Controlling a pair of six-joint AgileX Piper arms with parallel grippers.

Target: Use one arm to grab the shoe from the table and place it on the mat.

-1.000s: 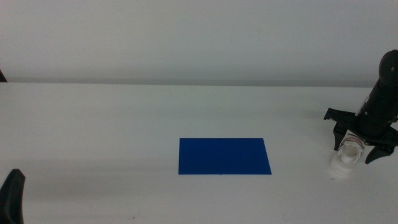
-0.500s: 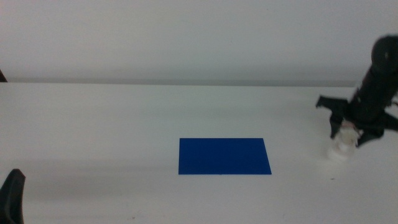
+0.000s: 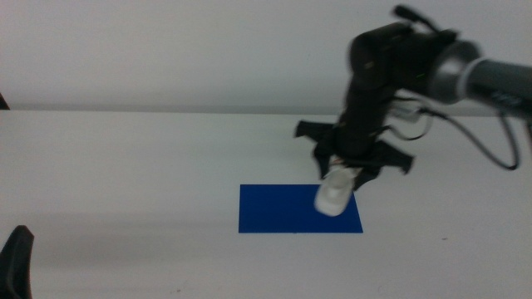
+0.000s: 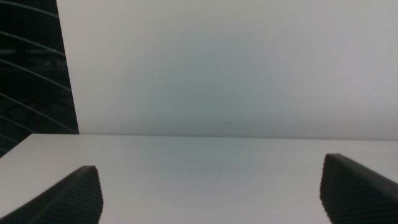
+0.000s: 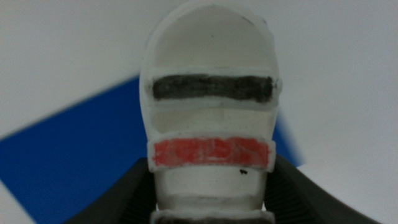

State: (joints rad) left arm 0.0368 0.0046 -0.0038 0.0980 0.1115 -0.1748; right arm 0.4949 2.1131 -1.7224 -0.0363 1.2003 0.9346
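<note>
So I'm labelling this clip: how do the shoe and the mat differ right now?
The shoe is white and chunky, with a dark and a red strap; the mat is flat, thin and plain dark blue. The shoe is much smaller than the mat. The shoe hangs in the right gripper, over the mat's right part, while the mat lies on the table. The left gripper waits open.

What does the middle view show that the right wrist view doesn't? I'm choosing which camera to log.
Only the middle view shows the dark grey jointed arm, the whole flat dark blue mat, the white table around it, and the waiting left gripper at the bottom edge.

Only the right wrist view shows the shoe's dark and red straps.

Both show the right gripper shut on the small white chunky-soled shoe above the mat.
</note>
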